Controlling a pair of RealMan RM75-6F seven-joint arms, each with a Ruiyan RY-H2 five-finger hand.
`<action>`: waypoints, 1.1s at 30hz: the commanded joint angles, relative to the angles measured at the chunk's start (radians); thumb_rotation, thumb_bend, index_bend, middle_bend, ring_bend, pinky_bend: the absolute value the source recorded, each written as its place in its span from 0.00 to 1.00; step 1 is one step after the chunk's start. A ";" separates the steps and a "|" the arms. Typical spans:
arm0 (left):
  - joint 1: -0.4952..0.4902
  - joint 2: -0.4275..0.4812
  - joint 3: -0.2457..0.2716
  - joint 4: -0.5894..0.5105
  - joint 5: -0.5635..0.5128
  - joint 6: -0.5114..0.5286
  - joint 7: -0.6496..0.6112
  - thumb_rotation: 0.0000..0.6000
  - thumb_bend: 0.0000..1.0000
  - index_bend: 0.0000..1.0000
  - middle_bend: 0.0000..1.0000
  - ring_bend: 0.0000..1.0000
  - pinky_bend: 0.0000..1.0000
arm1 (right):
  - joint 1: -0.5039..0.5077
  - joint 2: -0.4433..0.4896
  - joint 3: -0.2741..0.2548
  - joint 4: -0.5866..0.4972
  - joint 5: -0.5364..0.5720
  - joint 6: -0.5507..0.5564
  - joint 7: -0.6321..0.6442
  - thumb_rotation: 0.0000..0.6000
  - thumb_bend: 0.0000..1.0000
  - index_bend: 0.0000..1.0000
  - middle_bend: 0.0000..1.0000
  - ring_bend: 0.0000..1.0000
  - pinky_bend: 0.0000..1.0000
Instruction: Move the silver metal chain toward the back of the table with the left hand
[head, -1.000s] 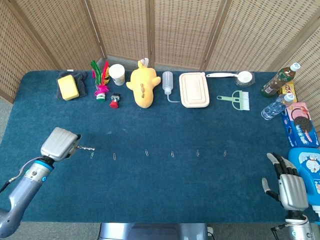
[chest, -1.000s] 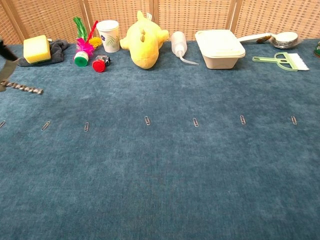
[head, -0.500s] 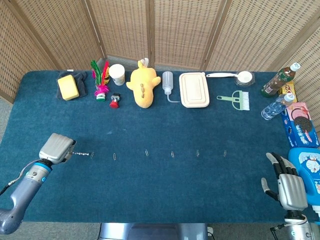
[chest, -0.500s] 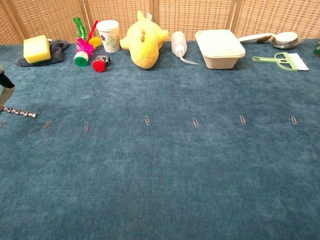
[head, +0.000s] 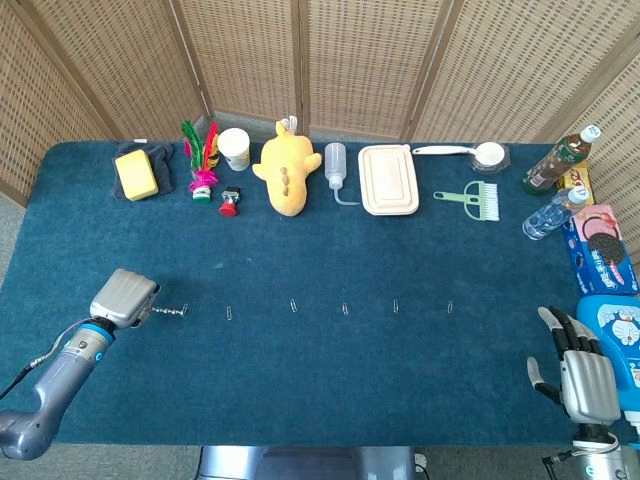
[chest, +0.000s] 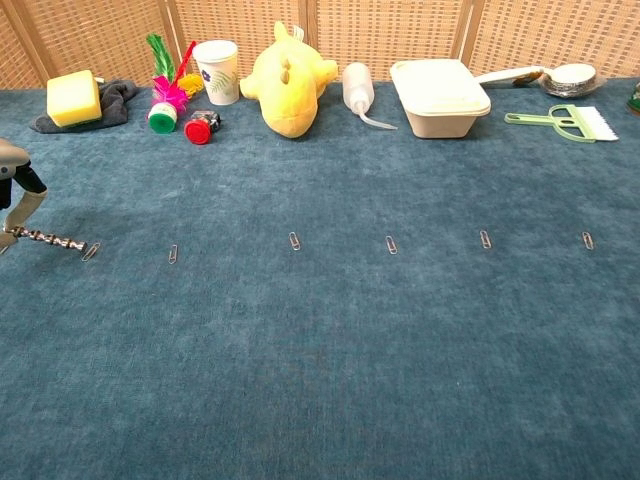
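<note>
Left hand (head: 124, 297): lower left of head view, back plate up, fingers pinching one end of the silver metal chain (head: 171, 311); only fingertips show at the left edge of chest view.
Silver metal chain: short, stretched out to the right of the left hand, low over the dark blue carpeted surface (head: 330, 250); free end just beside the second small metal paper clip (chest: 91, 251) from the left; cannot tell if it touches the surface.
Paper clips: row across the middle of the frame, spaced apart.
Right hand (head: 578, 369): lower right corner of head view, fingers spread, holding nothing, next to a blue cartoon-print box (head: 617, 338).
Back row, top of frame: yellow sponge (head: 136, 174) on a dark cloth, yellow plush toy (head: 285, 167), white paper cup (head: 234, 148), beige lidded container (head: 388, 179), green brush (head: 472, 199).
</note>
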 joint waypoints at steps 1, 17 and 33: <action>-0.003 -0.004 -0.001 0.008 -0.010 -0.004 0.003 1.00 0.60 0.62 0.94 0.91 0.85 | 0.001 0.001 0.001 -0.001 0.000 0.000 -0.002 1.00 0.44 0.12 0.15 0.15 0.17; -0.011 -0.019 -0.001 0.039 -0.033 -0.018 -0.015 1.00 0.60 0.62 0.94 0.91 0.85 | 0.002 -0.003 0.003 0.003 0.001 0.001 0.000 1.00 0.44 0.12 0.15 0.15 0.17; -0.074 0.010 -0.089 0.011 -0.036 -0.008 -0.035 1.00 0.60 0.62 0.94 0.91 0.85 | 0.014 -0.014 0.001 0.004 -0.005 -0.015 -0.004 1.00 0.44 0.12 0.15 0.15 0.17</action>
